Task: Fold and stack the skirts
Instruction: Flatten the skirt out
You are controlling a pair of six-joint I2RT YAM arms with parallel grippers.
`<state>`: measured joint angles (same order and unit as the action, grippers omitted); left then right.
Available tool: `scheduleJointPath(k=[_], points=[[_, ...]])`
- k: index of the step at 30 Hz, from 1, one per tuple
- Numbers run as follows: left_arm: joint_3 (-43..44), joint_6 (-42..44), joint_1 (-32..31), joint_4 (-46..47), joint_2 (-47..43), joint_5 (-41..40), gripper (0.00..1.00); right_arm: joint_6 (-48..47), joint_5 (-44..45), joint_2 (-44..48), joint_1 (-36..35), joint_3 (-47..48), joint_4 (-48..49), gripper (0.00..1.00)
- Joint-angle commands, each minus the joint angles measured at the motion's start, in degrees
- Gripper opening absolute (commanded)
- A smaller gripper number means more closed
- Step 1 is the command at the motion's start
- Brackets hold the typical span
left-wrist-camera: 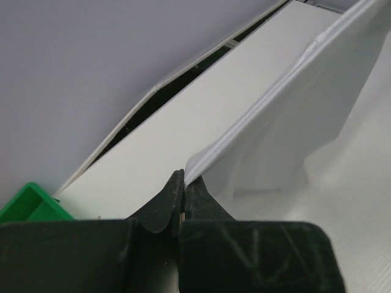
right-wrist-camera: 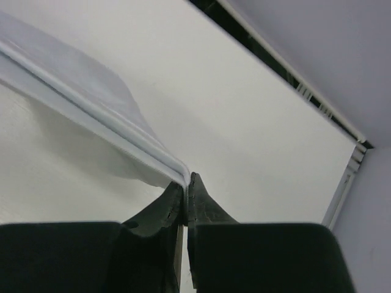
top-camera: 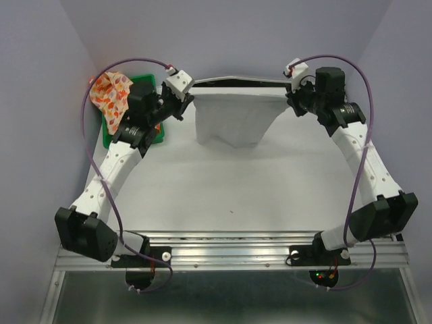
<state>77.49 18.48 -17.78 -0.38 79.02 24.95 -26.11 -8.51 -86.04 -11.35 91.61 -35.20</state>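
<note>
White skirt [top-camera: 229, 118]: hanging at the far end of the surface [top-camera: 223, 196], waistband running left to right, hem drooping toward the bases. Left gripper [left-wrist-camera: 184, 183] and right gripper [right-wrist-camera: 186, 183] are each pinching a waistband corner. Printed skirt [top-camera: 111, 94] is lying on the green tray [top-camera: 108, 138], nearer the left arm; only the top view is showing it.

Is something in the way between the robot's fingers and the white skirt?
No, nothing visible is. The left fingers and right fingers are pinching the top corners of the plain white cloth skirt. The floral-print cloth skirt lies aside on the green plastic tray.
</note>
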Motion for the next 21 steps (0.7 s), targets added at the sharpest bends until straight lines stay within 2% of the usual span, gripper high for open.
scheduleJointPath(k=[1,6,9,13,16,19,20,21], points=[[-6.81,11.65,1.26,5.30,-9.31,-7.55,0.00,-5.61,5.02,7.54,1.16,-1.52,4.88,0.01],[-20.25,21.84,-1.46,1.63,-18.45,-4.65,0.00,-10.44,-3.68,14.39,1.16,-10.03,-1.79,0.01],[-33.23,26.51,-6.90,-1.37,-23.72,-6.31,0.00,-11.33,-9.85,17.56,0.02,-22.56,-5.05,0.02],[-43.11,27.75,-17.08,-4.00,-26.20,-6.50,0.04,-11.42,-13.89,20.29,-4.46,-36.02,-5.14,0.03],[-46.20,25.92,-20.88,-6.21,-26.12,-4.47,0.11,-11.33,-18.01,22.05,-5.78,-40.89,-7.33,0.06],[-46.29,23.89,-22.82,-7.79,-25.41,-2.02,0.27,-12.03,-18.82,23.72,-7.70,-45.11,-9.26,0.07],[-46.21,23.54,-23.26,-8.31,-25.24,-1.49,0.37,-12.47,-18.73,24.51,-7.72,-46.69,-9.53,0.08],[-45.94,23.44,-23.61,-8.58,-24.97,-1.40,0.40,-12.82,-18.65,24.78,-8.50,-47.22,-9.88,0.08]])
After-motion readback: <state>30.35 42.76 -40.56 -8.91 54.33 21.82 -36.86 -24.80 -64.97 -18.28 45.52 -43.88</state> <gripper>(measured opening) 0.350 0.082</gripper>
